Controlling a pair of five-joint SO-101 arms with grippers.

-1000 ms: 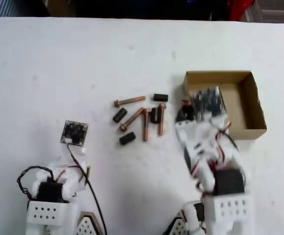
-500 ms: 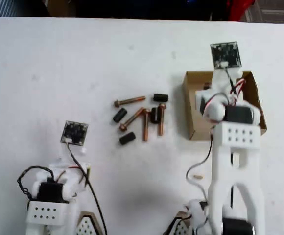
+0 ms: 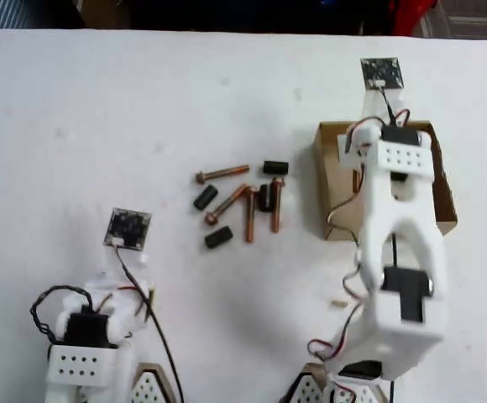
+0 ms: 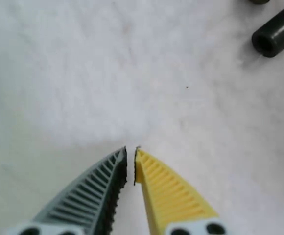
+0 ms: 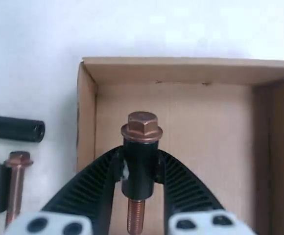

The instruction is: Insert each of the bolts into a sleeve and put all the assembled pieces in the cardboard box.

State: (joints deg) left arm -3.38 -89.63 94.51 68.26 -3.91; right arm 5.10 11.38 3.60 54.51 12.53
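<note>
My right gripper (image 5: 141, 157) is shut on an assembled piece (image 5: 141, 147), a copper bolt pushed through a black sleeve, held upright over the inside of the cardboard box (image 5: 181, 71). In the high view the right arm (image 3: 390, 243) stretches out over the box (image 3: 443, 197). Four loose copper bolts (image 3: 249, 214) and a few black sleeves (image 3: 218, 238) lie in a cluster at the table's middle. My left gripper (image 4: 130, 155) is shut on nothing, just above bare table near the front left, with one black sleeve (image 4: 276, 35) lying beyond it.
Beside the box's left wall lie a black sleeve (image 5: 18, 129) and a bolt (image 5: 15, 188) next to another sleeve. A small tan scrap (image 3: 337, 303) lies on the table by the right arm. The left arm (image 3: 92, 323) sits folded at the front left.
The right arm has swung from beside the box's near left corner out over the box, carrying the bolt and sleeve. The left arm has kept still.
</note>
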